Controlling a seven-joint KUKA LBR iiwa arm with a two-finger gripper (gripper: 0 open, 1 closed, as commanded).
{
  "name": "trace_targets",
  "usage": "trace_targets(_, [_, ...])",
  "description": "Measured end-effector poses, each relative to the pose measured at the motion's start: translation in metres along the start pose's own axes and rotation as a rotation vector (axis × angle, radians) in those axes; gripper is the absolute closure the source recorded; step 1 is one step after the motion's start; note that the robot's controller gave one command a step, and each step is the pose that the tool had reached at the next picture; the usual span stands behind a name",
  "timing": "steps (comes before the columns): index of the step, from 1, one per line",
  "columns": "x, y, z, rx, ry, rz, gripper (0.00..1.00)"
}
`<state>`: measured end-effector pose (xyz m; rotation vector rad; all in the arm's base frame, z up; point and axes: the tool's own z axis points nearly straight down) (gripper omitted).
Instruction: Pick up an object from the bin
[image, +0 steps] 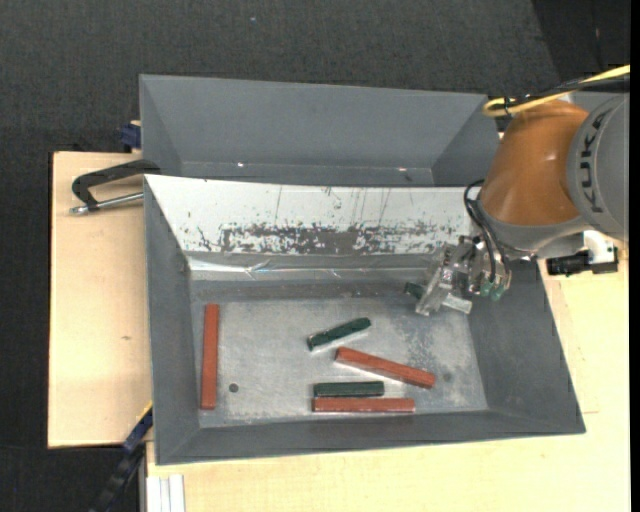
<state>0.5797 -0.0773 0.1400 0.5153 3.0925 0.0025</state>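
Gripper (440, 298): low over the bin's floor, close to the foot of the back wall, at the end of the arm that enters from the right.
Gripper state: cannot tell how wide it stands; nothing can be made out as held in it.
Cover (535, 170): orange, rounded, on the arm above and to the right of the gripper.
Dark bit (413, 291): small and greenish, just left of the gripper; cannot tell whether it is a loose thing or part of the tool.
Green stick (340, 333): short, dark green with a paler left end, tilted, lying flat on the floor left of and below the gripper.
Orange stick (385, 367): longer, reddish orange, slanting, below the gripper and near it, apart from the green stick.
Dark stick (348, 389): short, dark green, level, further below, beyond the orange stick.
Red stick (363, 405): level, just beside the dark stick on the side away from the gripper, along the front wall.
Long stick (209, 355): red, lying front to back by the left wall, well apart from the gripper.
Bin (300, 120): grey metal with sloping walls; the back wall is scuffed and speckled, and the floor is dull and scratched.
Board (95, 300): pale, under the bin's left side.
Carpet (300, 40): dark, beyond the bin.
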Motion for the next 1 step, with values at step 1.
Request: trace_targets(1, [-0.0001,0.0002,-0.0130,0.000,0.000,0.000,1.00])
